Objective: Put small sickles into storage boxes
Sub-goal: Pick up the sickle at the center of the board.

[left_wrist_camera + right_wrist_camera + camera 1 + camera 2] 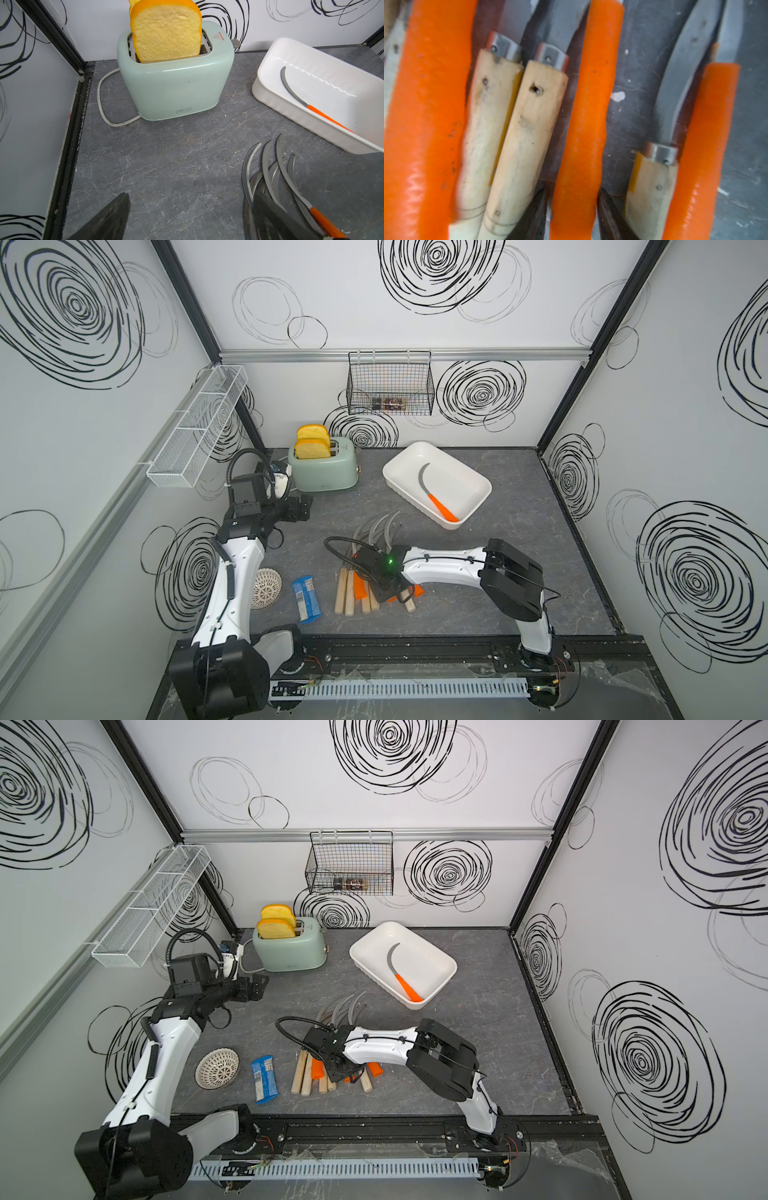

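We centre the right gripper [572,192], fingers parted astride an orange handle [583,116], and close low; the left gripper [192,194] sits spread, empty

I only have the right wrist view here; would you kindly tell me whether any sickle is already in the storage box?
Observer: Yes, one orange-handled sickle lies inside the white storage box.
Operator: Thank you; where is the left gripper?
Observer: The left gripper hovers open and empty near the toaster.
Operator: And which way does the pile point?
Observer: The pile's blades fan out toward the white storage box.
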Action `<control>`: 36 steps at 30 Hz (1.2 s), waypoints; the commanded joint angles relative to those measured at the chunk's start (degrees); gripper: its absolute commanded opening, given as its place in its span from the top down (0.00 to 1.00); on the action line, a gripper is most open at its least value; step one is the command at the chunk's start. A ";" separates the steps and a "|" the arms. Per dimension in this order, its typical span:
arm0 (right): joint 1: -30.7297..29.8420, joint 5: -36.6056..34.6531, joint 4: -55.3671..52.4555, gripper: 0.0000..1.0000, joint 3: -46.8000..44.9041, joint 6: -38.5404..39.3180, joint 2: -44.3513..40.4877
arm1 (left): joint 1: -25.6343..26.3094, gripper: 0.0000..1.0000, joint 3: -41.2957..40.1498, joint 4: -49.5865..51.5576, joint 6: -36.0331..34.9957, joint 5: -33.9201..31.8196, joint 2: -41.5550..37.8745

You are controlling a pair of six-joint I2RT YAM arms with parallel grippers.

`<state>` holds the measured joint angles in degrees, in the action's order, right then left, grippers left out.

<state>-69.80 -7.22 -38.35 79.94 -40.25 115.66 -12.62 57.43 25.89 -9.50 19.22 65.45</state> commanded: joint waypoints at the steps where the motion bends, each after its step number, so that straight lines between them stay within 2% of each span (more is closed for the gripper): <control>1: -0.51 -0.52 -3.25 0.57 0.24 -1.49 1.94 | 0.49 0.04 -0.21 -1.98 0.27 0.39 -0.78; 5: -0.51 0.12 -2.87 0.62 -0.79 -1.97 2.37 | 0.58 0.04 -0.38 -2.06 0.20 0.38 -0.92; 10: -0.44 1.02 -1.87 0.76 -2.28 -2.47 2.96 | 0.74 0.04 -0.30 -2.19 0.41 0.51 -0.82; 15: -0.36 1.32 -1.12 0.99 -3.27 -2.86 3.26 | 1.02 0.04 0.01 -2.16 0.60 0.38 -0.65; 16: -0.34 1.20 -0.97 1.00 -3.37 -2.88 3.09 | 1.10 0.04 0.13 -2.16 0.71 0.38 -0.66; 27: -0.22 -3.70 -1.59 1.00 -2.24 -1.93 -4.17 | 1.55 0.04 0.67 -2.10 0.82 -0.41 -0.58; 36: -0.03 -3.90 -3.40 1.00 0.56 0.22 -7.41 | 2.12 0.04 0.93 -2.16 1.14 -0.76 -0.46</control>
<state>-69.87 -9.89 -39.97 78.74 -40.82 110.87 -10.96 57.43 25.58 -8.80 18.85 65.45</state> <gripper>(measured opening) 0.305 0.962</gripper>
